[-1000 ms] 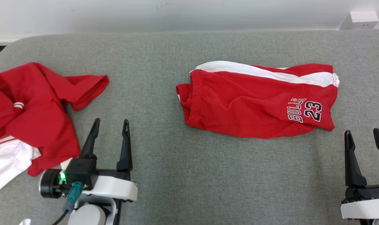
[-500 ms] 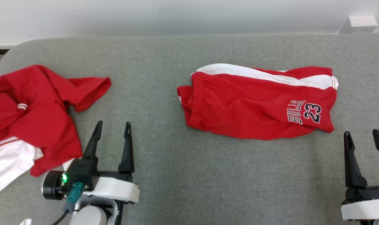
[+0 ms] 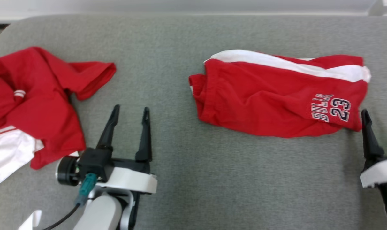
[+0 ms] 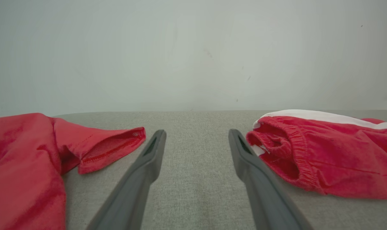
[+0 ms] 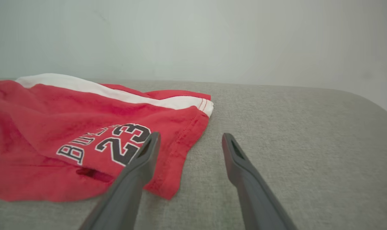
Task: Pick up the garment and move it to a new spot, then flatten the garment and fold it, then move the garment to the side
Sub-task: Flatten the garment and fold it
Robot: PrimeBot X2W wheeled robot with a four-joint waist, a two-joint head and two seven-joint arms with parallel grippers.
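Observation:
Red shorts [image 3: 276, 95] with a white stripe and "BULLS 23" lie folded flat at the centre right of the grey fabric surface [image 3: 168, 57]. A crumpled red and white shirt [image 3: 30, 95] lies at the left. My left gripper [image 3: 131, 109] is open over bare fabric between the two garments, just right of the shirt. In the left wrist view it [image 4: 196, 132] points between the shirt's sleeve [image 4: 110, 148] and the shorts' waistband [image 4: 289, 153]. My right gripper [image 3: 379, 111] is open at the shorts' near right corner; its left finger [image 5: 139, 166] overlaps the hem [image 5: 177, 150].
A pale wall [image 4: 193, 48] rises behind the surface's far edge. The surface has a rounded far left corner [image 3: 5, 32] and a rounded right end [image 5: 366, 102]. Bare grey fabric stretches between the garments and along the front.
The head camera has moved, shifting and enlarging the whole picture. Both grippers reach further forward, and the right one now stands at the shorts' near right corner. The garments lie as before.

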